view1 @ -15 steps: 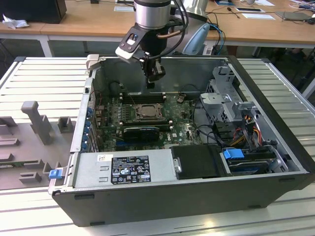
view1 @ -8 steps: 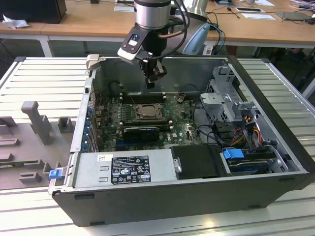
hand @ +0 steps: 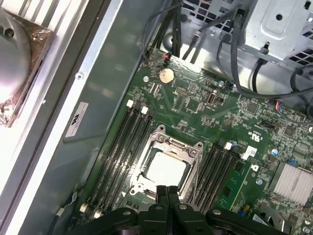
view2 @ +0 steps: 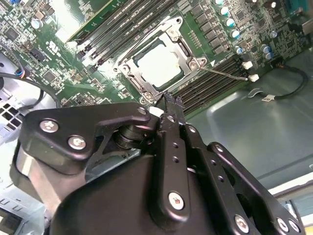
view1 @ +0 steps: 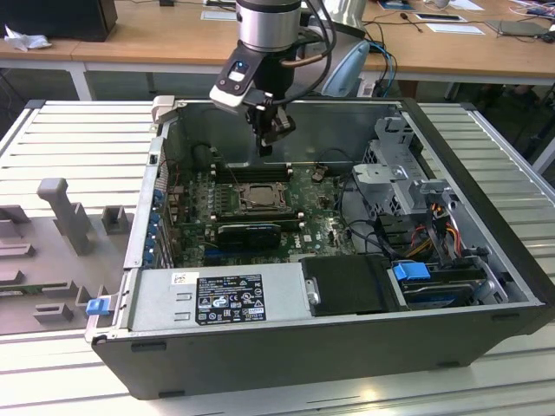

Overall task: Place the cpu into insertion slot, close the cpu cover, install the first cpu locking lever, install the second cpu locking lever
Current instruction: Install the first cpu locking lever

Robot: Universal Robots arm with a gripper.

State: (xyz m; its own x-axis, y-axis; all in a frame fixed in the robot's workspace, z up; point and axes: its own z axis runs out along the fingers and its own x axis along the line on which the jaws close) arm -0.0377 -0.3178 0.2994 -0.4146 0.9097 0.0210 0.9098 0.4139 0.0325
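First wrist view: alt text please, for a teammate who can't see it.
A silver chip sits framed by a grey metal cover lying flat around it, on a green circuit board. The black pincer, fingertips together, is at the cover's edge.

Silver arm (view1: 260, 22), black cables (view1: 327, 43); black gripper (view1: 267, 143), silver screws (view2: 176, 199).

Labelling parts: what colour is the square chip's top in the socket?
Pale silver-grey metal square cpu; shows best in the second wrist view.
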